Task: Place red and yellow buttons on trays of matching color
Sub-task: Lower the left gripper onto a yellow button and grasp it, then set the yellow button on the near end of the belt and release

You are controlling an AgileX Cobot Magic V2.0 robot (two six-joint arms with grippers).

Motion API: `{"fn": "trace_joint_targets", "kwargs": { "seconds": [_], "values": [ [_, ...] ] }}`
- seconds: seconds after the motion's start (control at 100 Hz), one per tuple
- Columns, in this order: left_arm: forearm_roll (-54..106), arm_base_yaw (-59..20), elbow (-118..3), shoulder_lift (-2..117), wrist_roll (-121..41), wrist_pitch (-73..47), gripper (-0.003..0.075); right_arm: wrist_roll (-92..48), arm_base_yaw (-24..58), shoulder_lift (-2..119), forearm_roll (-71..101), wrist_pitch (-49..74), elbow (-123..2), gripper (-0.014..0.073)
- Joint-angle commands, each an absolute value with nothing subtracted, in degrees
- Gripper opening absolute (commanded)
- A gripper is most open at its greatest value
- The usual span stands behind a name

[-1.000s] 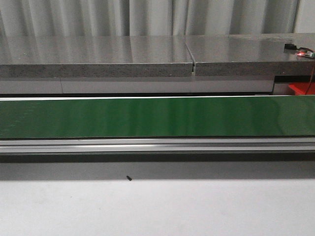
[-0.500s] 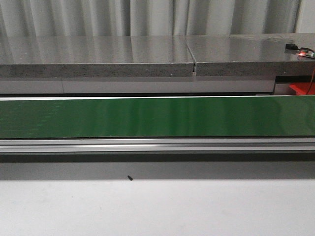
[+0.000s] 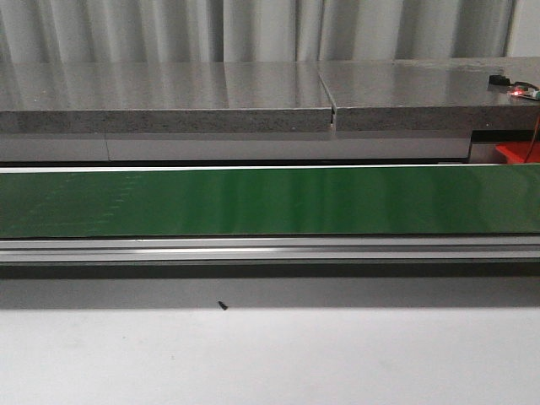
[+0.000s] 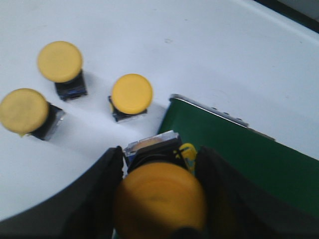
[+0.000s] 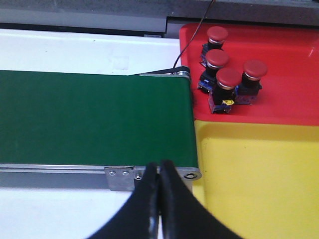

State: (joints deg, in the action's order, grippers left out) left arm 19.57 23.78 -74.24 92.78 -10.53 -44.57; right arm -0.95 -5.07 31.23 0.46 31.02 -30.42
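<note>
Front view shows almost nothing new against the earlier frames: the green conveyor belt [image 3: 270, 201] lies bare along its length just as it did a second ago, with neither of my arms nor any button in sight. A sliver of the red tray [image 3: 516, 152] shows at the far right. I take this to mean no button has yet been set on the belt for this cycle.

Left wrist view: my left pincer [image 4: 159, 199] is clamped on a yellow button [image 4: 160, 196], its broad mushroom cap between the dark fingers [image 4: 97, 194], blurred, above the end of the belt. Three more yellow buttons [image 4: 131, 93] stand on the white table [image 4: 224, 55], caps up on dark bases, apart from one another.

Right wrist view: my right pincer [image 5: 159, 184] is closed on nothing, its tips together over the belt's end. Four red buttons [image 5: 229, 79] cluster in the red tray; the yellow tray [image 5: 259, 179] beside it holds nothing visible.
</note>
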Motion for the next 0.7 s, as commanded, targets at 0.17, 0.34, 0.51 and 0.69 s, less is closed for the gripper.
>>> {"fn": "trace_joint_targets", "kwargs": {
  "seconds": [0.17, 0.34, 0.51, 0.69],
  "values": [
    [21.4, 17.5, -73.3, 90.2, -10.5, -43.0, 0.0260, -1.1, -5.0, 31.3, 0.0, 26.8, -31.9, -0.0067],
    [20.2, 17.3, -72.0, 90.2, -10.5, -43.2, 0.0262, -1.1, -5.0, 31.3, 0.0, 26.8, -31.9, -0.0067],
    [20.0, 17.3, -71.8, 90.2, -13.1, -45.2, 0.0311, -1.1, -5.0, 31.3, 0.0, 26.8, -31.9, -0.0067],
    [20.1, 17.3, -71.8, 90.2, -13.4, -46.3, 0.0485, -1.1, -5.0, 31.3, 0.0, 26.8, -31.9, -0.0067]
  ]
}}
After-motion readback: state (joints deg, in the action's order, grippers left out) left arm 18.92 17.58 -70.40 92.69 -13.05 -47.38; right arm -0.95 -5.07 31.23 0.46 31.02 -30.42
